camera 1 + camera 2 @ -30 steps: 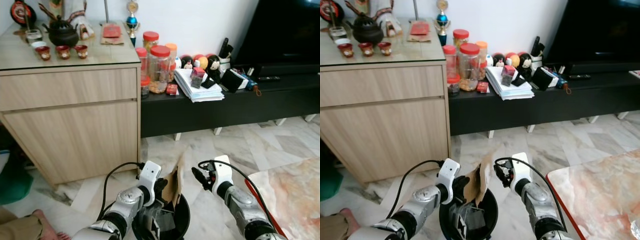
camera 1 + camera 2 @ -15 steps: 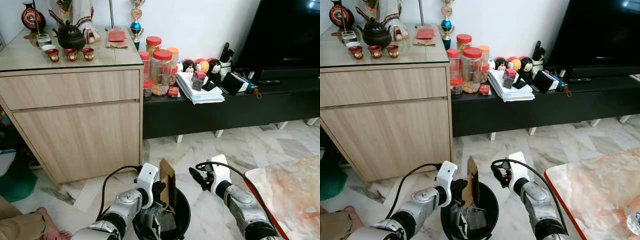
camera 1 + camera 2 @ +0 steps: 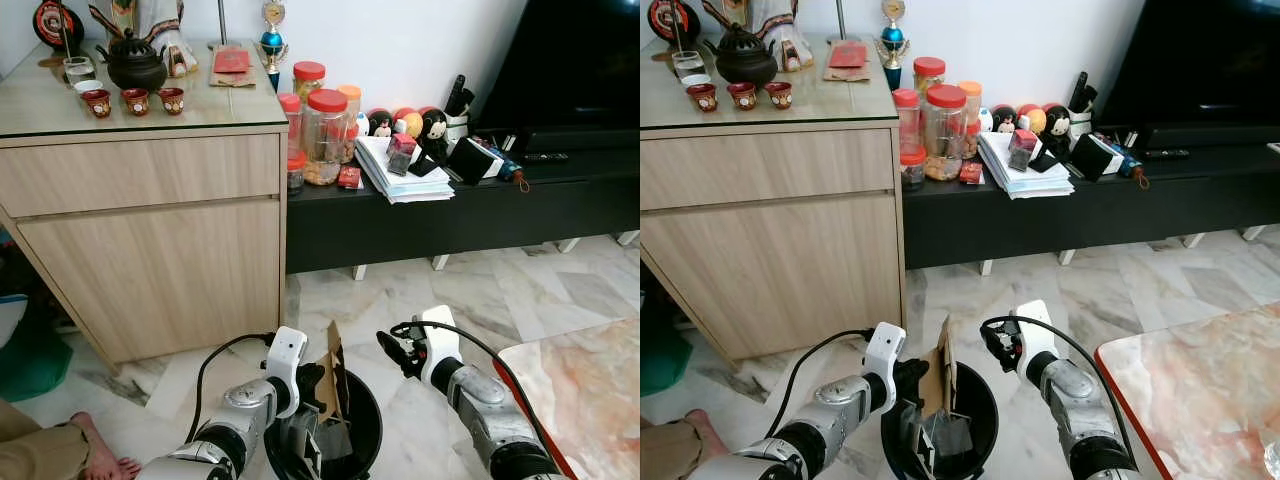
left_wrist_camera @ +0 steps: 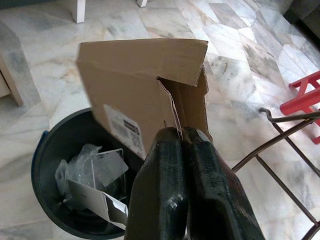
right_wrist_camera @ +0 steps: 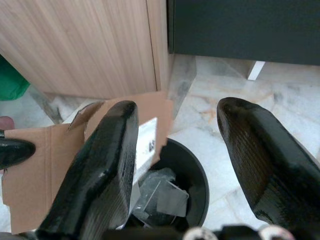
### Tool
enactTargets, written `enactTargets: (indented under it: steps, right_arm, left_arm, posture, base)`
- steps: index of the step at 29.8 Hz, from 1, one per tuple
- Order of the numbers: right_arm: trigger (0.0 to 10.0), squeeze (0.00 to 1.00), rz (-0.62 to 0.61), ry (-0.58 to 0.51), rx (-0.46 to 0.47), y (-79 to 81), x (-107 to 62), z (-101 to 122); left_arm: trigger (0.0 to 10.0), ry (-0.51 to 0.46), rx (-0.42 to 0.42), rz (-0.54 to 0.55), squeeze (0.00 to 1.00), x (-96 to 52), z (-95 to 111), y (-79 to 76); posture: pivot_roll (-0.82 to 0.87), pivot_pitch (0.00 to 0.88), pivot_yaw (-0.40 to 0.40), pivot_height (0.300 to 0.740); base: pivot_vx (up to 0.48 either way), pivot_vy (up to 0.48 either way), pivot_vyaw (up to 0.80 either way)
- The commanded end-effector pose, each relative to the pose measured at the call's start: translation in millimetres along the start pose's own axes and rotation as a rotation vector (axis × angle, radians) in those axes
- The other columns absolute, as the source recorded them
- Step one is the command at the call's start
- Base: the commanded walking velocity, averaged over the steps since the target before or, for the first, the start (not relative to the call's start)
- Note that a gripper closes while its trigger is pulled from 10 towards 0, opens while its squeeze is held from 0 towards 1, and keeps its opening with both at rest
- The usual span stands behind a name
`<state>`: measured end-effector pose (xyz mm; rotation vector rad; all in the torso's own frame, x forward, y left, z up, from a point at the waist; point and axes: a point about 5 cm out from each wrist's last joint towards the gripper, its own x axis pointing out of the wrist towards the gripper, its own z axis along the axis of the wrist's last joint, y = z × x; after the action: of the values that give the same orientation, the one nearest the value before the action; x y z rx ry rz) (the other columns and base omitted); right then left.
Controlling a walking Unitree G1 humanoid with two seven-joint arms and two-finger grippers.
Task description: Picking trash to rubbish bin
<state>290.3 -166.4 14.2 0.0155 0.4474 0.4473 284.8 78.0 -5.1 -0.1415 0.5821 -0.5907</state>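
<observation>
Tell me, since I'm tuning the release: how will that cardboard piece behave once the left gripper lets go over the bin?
The cardboard piece looks thin, torn and creased, so probably light and fairly floppy. The left gripper pinches its edge, holding it upright over the black bin. Being wider than the free space beside the trash, it may catch on the rim rather than drop flat.

A brown piece of cardboard (image 4: 145, 87) with a white label stands over the black bin (image 3: 365, 425), which holds clear plastic and white scraps. The left gripper (image 4: 181, 137) and right gripper (image 5: 175, 150) have glossy black fingers on silver arms. The floor (image 3: 480, 290) is grey-veined white marble. In the upper left of the frame, a pale wood-grain cabinet (image 3: 150, 260); beside it, red-lidded jars (image 3: 325, 135) on a black shelf (image 3: 450, 210).
</observation>
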Motion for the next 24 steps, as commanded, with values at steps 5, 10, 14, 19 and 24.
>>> enactTargets:
  steps: [5, 10, 14, 19, 24]
  right_arm:
    - [10.0, 0.00, -0.020, -0.008, -0.009, -5.0, -2.6, 3.3]
    - [10.0, 0.00, -0.018, -0.011, -0.010, -4.4, -2.5, 3.7]
    - [10.0, 0.00, -0.021, -0.013, -0.009, -4.3, -2.5, 3.7]
    - [10.0, 0.00, -0.026, -0.010, -0.006, -4.8, -2.9, 2.1]
    - [10.0, 0.00, -0.038, 0.002, 0.000, -5.6, -3.4, -1.3]
  left_arm:
    - [10.0, 0.008, -0.030, 0.008, 1.00, 0.1, -3.4, -1.1]
    - [10.0, 0.005, -0.035, 0.007, 1.00, -0.2, -2.8, -0.3]
    - [10.0, 0.004, -0.037, 0.010, 1.00, -0.7, -2.6, 0.9]
    - [10.0, 0.001, -0.030, 0.024, 1.00, -2.1, -2.8, 3.7]
    - [10.0, -0.006, -0.031, 0.064, 0.00, -5.5, -3.4, 10.9]
  posture:
    - [0.07, 0.000, -0.117, 0.740]
    - [0.07, 0.000, -0.117, 0.740]
    - [0.07, 0.000, -0.117, 0.740]
    - [0.07, 0.000, -0.117, 0.740]
    - [0.08, 0.000, -0.119, 0.740]
  base:
    - [0.000, 0.000, 0.00]
    - [0.000, 0.000, 0.00]
    - [0.000, 0.000, 0.00]
    - [0.000, 0.000, 0.00]
    - [0.000, 0.000, 0.00]
